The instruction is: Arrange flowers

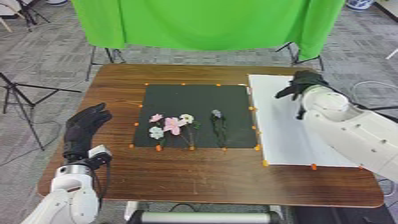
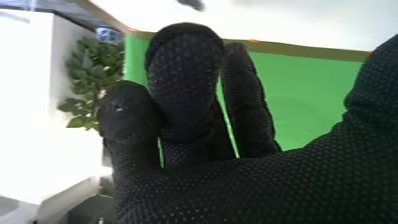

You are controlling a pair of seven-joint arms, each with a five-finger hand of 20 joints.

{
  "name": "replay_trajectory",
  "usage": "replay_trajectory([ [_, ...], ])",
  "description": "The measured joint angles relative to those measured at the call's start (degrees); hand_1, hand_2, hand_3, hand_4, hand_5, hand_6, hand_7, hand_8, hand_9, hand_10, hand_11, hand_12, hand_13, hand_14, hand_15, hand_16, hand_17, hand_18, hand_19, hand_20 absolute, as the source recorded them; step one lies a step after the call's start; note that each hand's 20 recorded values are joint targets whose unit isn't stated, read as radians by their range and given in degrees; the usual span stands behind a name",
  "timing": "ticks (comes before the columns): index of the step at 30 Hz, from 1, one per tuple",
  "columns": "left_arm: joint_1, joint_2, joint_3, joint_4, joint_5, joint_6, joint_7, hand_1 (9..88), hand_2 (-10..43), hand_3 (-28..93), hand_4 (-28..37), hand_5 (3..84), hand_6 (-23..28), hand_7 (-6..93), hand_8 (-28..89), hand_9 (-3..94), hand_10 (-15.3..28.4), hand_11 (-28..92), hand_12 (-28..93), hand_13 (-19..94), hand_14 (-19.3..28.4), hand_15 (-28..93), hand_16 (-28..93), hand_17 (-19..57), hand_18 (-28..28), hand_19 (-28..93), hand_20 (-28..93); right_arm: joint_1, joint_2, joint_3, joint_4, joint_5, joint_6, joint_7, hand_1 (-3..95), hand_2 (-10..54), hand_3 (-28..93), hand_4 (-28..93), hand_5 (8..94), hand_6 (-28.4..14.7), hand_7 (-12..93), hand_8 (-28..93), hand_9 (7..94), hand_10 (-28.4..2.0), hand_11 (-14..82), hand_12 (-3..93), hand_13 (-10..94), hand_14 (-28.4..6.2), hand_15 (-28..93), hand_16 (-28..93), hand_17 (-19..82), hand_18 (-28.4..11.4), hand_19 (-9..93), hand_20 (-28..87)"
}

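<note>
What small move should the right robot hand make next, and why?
Probably ease the right robot hand left toward the bluish flower: the hand is open and empty over the white sheet, while that flower lies nearest it on the dark mat.

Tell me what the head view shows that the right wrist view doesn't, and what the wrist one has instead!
Head view: pink and white flowers lying on a black mat, a darker flower beside them, and the robot's left hand at the left side of the table.
Right wrist view: a leafy green plant.
Both: the robot's right hand, the green cloth and the table's brown edge.
</note>
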Motion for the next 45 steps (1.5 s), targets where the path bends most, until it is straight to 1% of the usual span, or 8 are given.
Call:
replay_trajectory([
  [8, 0.2, -0.10, -0.05, -0.01, -0.02, -0.02, 0.01, 38.5, 7.2, 67, -18.5, 55.3, 2.4, 21.0, -10, 54.0, 14.2, 26, 11, 44, 16.9, 28, -3, 12.2, 12.8, 19, 19, -2.8, 0.4, 3.0, 2.1, 0.6, -0.3, 1.4, 29.0, -9.5, 64, -18, 54.5, -1.9, 11, -6, 66.7, -15.6, 10.4, 17.4, 87, -5.6, 56, 27, 56, -17.8, 93, 46],
  [13, 0.2, -0.16, -0.05, -0.01, -0.02, -0.03, -0.01, 38.4, 7.1, 67, -18.6, 55.2, 2.3, 21.0, -10, 54.0, 14.2, 26, 11, 44, 16.8, 28, -3, 12.2, 12.8, 19, 19, -4.7, 0.4, 5.5, 2.7, 1.7, -2.9, 0.1, 42.8, -9.5, 68, -19, 61.9, 0.8, 16, -9, 76.2, -12.5, 14.2, 17.2, 91, -3.9, 56, 28, 59, -16.1, 93, 47],
  [16, 0.2, -0.21, -0.08, -0.01, -0.01, -0.05, -0.04, 38.4, 7.2, 67, -18.6, 55.3, 2.3, 21.0, -10, 53.9, 14.2, 26, 11, 44, 16.8, 28, -3, 12.2, 12.8, 19, 19, -4.7, 0.4, 6.0, 2.6, 1.7, -3.9, -1.1, 53.2, -8.0, 62, -21, 68.8, -0.7, 17, 4, 82.0, -11.2, 13.0, 20.4, 93, -3.0, 56, 28, 62, -15.1, 93, 49],
  [19, 0.2, -0.22, -0.14, -0.01, 0.00, -0.05, -0.05, 38.5, 7.2, 67, -18.6, 55.3, 2.4, 20.9, -10, 54.0, 14.1, 26, 11, 44, 16.8, 28, -3, 12.2, 12.8, 19, 19, -4.7, 0.7, 5.3, 2.6, 2.2, -0.4, -2.4, 57.8, -6.8, 61, -21, 75.4, -0.7, 18, 6, 85.9, -10.2, 10.0, 24.6, 94, -2.3, 56, 29, 63, -14.6, 93, 50],
  [23, 0.3, -0.23, -0.29, -0.03, 0.00, -0.05, -0.06, 38.4, 7.3, 67, -18.6, 55.2, 2.3, 21.0, -10, 54.0, 14.2, 26, 11, 44, 16.8, 28, -3, 12.2, 12.8, 19, 19, -5.7, 1.4, 3.2, 2.1, 3.0, 9.4, -3.9, 60.0, -6.5, 61, -20, 76.7, -0.8, 19, 7, 87.1, -10.0, 8.9, 26.0, 94, -2.1, 57, 29, 63, -14.5, 93, 50],
  [27, 0.5, -0.23, -0.46, -0.05, 0.00, -0.05, -0.08, 38.4, 7.2, 67, -18.4, 55.2, 2.3, 20.9, -10, 54.0, 14.2, 26, 11, 44, 16.8, 28, -3, 12.2, 12.8, 19, 19, -9.4, 2.6, 5.1, -1.5, 2.2, 12.8, -5.1, 60.1, -6.5, 60, -20, 77.1, -0.6, 19, 7, 87.3, -10.1, 8.7, 26.5, 94, -2.0, 57, 29, 63, -14.6, 93, 51],
  [39, 0.4, -0.17, -0.52, 0.03, 0.11, -0.37, -0.45, 38.3, 7.3, 67, -18.5, 55.2, 2.4, 21.0, -10, 54.1, 14.2, 26, 11, 44, 16.9, 28, -3, 12.1, 12.9, 19, 19, -11.8, 7.2, 2.7, -20.2, -0.3, 11.1, -10.0, 59.5, -6.7, 60, -19, 77.2, -0.1, 19, 7, 87.4, -10.4, 8.8, 26.3, 94, -1.8, 57, 30, 63, -14.4, 93, 51],
  [45, -0.1, -0.17, -0.33, 0.14, 0.22, -0.71, -0.65, 38.2, 7.3, 67, -18.5, 55.2, 2.3, 21.1, -10, 54.0, 14.2, 26, 11, 44, 16.9, 28, -3, 12.1, 12.9, 19, 19, -11.6, 4.5, 1.5, -21.8, -1.3, 9.7, -10.8, 59.4, -6.8, 60, -18, 77.3, -0.1, 19, 7, 87.4, -10.7, 8.8, 26.2, 94, -1.8, 56, 30, 63, -14.2, 93, 51],
])
